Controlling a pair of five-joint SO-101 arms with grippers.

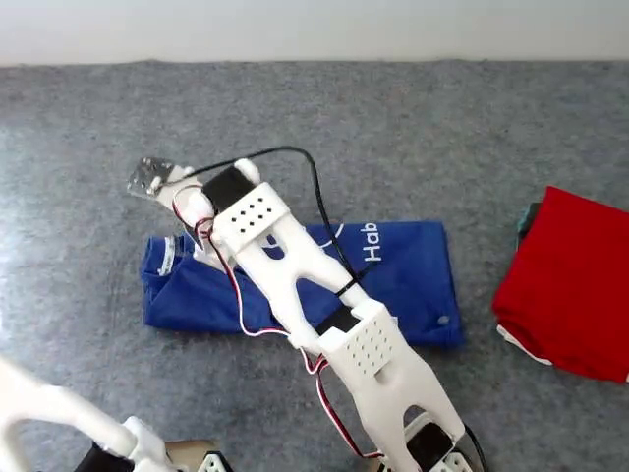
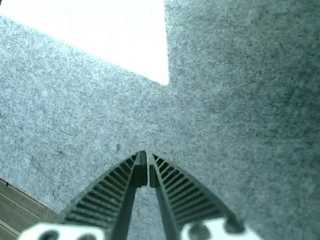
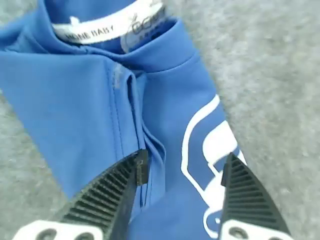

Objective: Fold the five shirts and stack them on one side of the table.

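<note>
Our right claw (image 3: 185,165) is partly open, holding nothing, just over the blue shirt (image 1: 413,270) near its collar (image 3: 100,25). The shirt lies long across the middle of the table (image 1: 413,128), its other end toward the red pile (image 1: 570,280). Our left claw (image 2: 147,167) is pinched shut over bare table, so the right arm (image 1: 285,258) is nearer.

The table (image 1: 413,128) is covered in grey, speckled felt that spreads ahead of the left jaws and to both sides of them. Well beyond their tips a glaring white patch (image 2: 100,35) cuts into the grey with a sharp corner, too bright to tell what it is. Beside the base of those jaws brown wooden planks (image 2: 14,212) show past the table's edge, and a pale wall (image 1: 314,29) borders the table's far side.
</note>
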